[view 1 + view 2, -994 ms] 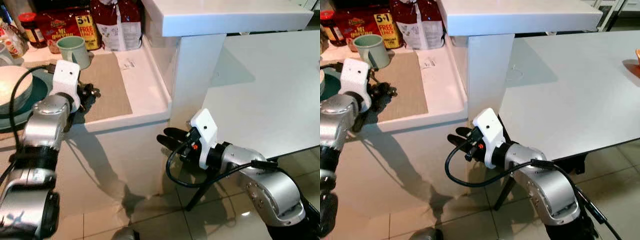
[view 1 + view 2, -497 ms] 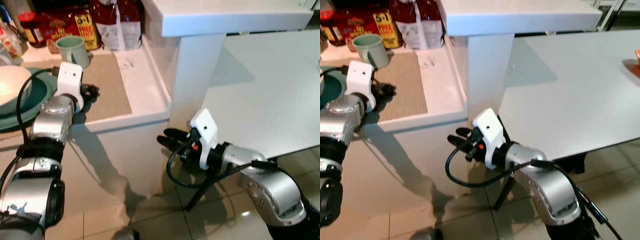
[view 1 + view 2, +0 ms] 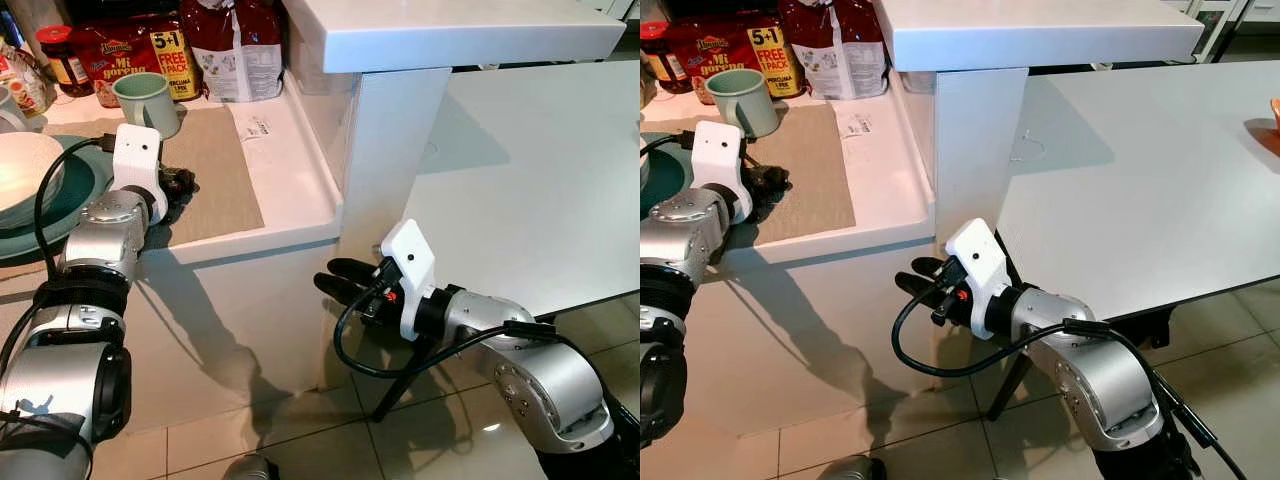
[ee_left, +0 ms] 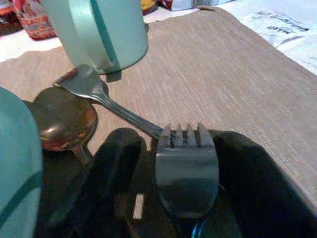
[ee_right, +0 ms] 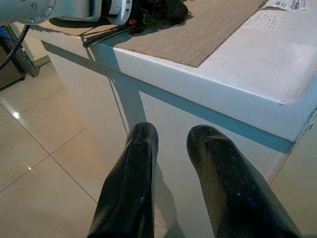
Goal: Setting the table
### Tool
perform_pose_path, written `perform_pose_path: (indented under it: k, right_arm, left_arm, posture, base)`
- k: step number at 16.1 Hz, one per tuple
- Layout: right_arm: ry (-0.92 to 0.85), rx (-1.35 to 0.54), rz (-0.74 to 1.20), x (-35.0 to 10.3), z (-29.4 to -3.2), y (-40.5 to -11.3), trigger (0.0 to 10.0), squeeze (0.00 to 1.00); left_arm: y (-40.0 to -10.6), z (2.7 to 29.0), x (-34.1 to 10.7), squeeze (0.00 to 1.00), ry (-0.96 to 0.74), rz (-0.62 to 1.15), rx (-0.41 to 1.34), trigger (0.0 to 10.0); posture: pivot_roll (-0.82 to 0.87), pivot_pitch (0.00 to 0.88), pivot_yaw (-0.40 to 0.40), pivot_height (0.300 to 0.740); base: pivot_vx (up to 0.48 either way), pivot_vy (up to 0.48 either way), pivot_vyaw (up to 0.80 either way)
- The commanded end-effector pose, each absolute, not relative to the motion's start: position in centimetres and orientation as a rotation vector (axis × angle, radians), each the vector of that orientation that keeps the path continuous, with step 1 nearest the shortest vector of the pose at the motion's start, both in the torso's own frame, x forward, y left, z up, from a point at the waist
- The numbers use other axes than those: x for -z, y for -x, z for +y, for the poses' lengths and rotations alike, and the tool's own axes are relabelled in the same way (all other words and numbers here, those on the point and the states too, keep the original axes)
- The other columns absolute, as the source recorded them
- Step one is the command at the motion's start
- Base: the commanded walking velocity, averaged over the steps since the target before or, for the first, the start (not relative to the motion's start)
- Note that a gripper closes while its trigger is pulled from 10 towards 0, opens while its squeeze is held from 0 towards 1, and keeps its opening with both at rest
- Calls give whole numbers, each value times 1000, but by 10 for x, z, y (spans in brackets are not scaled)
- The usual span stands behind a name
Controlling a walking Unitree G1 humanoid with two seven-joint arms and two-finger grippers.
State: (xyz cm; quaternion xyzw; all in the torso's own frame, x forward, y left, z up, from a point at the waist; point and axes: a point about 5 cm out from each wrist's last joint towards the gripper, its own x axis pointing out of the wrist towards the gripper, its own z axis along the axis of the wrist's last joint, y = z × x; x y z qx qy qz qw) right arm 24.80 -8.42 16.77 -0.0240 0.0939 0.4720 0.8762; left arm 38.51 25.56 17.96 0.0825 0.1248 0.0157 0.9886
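My left gripper (image 3: pixel 176 186) rests low on the beige placemat (image 3: pixel 215 165) on the counter, shut on a steel fork (image 4: pixel 187 168) whose tines point toward the pale green mug (image 3: pixel 148 102). A spoon (image 4: pixel 63 119) and a second steel utensil (image 4: pixel 85 83) lie on the mat just ahead of the fingers, beside the mug (image 4: pixel 99 29). To the left stands a teal plate (image 3: pixel 82 183) with a white bowl (image 3: pixel 22 175) on it. My right gripper (image 3: pixel 335 283) hangs below the counter edge, open and holding nothing.
Food packets and a jar (image 3: pixel 68 58) line the back of the white counter (image 3: pixel 290 150). A raised white ledge on a pillar (image 3: pixel 390 130) divides the counter from the white dining table (image 3: pixel 540 180) on the right. Below is glossy tiled floor (image 3: pixel 200 420).
My left arm has edged slightly along the placemat. The right arm has not moved.
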Motion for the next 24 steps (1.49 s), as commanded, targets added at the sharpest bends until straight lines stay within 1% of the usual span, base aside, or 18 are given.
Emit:
perform_pose_path:
  k: [1, 7, 16, 18, 20, 21, 24]
  right_arm:
    - [58, -1000, 197, -169, -84, -246, 10000, 0]
    - [58, -999, 198, -169, -84, -246, 10000, 0]
    - [65, -992, 195, -169, -84, -249, 10000, 0]
    - [69, -990, 189, -170, -84, -250, 10000, 0]
    - [70, -972, 167, -175, -87, -254, 10000, 0]
    - [54, -966, 155, -178, -87, -255, 10000, 0]
    - [20, -963, 131, -184, -86, -255, 10000, 0]
  left_arm:
    - [-382, 255, -164, 0, -158, 342, -25, 0]
    - [-380, 258, -158, 0, -156, 383, -25, 0]
    - [-382, 263, -163, 0, -155, 347, -69, 0]
    - [-384, 262, -170, 0, -148, 320, -69, 0]
    - [-389, 256, -206, 0, -80, 201, -4, 0]
    - [-385, 253, -223, 0, -76, 145, 33, 0]
    - [-371, 246, -239, 0, -64, 83, 90, 0]
  posture:
    - [28, 71, -21, 740]
    - [28, 71, -20, 740]
    - [28, 62, -19, 740]
    - [25, 58, -20, 740]
    - [20, 51, -18, 740]
    - [19, 47, -20, 740]
    - [18, 40, -24, 740]
  base:
    - [0, 0, 0]
    - [0, 0, 0]
    - [0, 0, 0]
    - [0, 0, 0]
    - [0, 0, 0]
    - [0, 0, 0]
    - [0, 0, 0]
